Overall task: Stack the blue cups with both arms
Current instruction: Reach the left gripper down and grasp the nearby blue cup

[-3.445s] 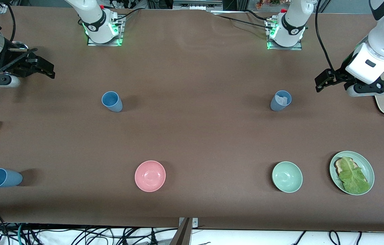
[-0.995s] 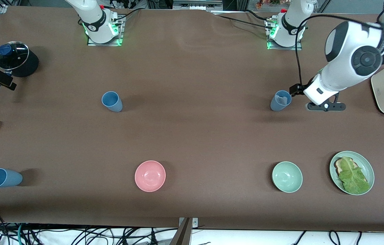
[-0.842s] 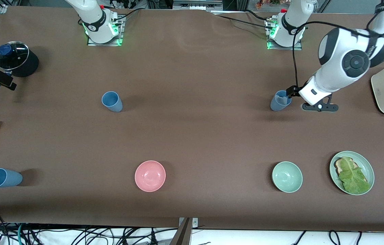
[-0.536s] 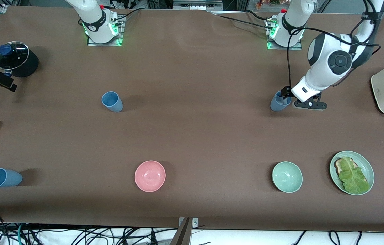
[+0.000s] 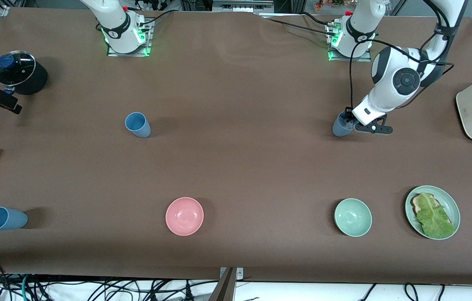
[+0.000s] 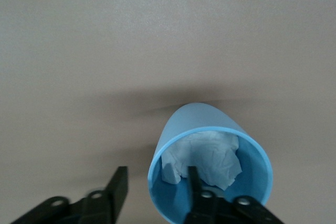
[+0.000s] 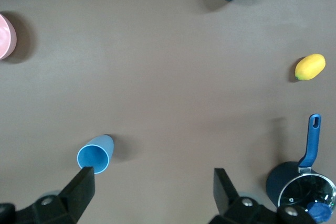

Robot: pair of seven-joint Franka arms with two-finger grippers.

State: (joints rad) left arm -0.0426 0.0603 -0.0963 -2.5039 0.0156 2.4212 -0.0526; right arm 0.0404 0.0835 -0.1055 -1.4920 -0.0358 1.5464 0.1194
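Three blue cups on the brown table (image 5: 236, 167): paper-stuffed cup (image 5: 342, 125), upright toward the left arm's end in front of that arm's base; second cup (image 5: 137, 124), upright in front of the right arm's base; third cup (image 5: 3, 218), near the front corner at the right arm's end. Left gripper (image 6: 157, 195): at the paper-stuffed cup, one finger (image 6: 197, 187) inside its mouth, the other outside, straddling the rim; whether they are clamped cannot be told. Right gripper (image 5: 3, 102): waiting spread wide, holding nothing, at the table's edge beside the lidded pot (image 5: 18, 77).
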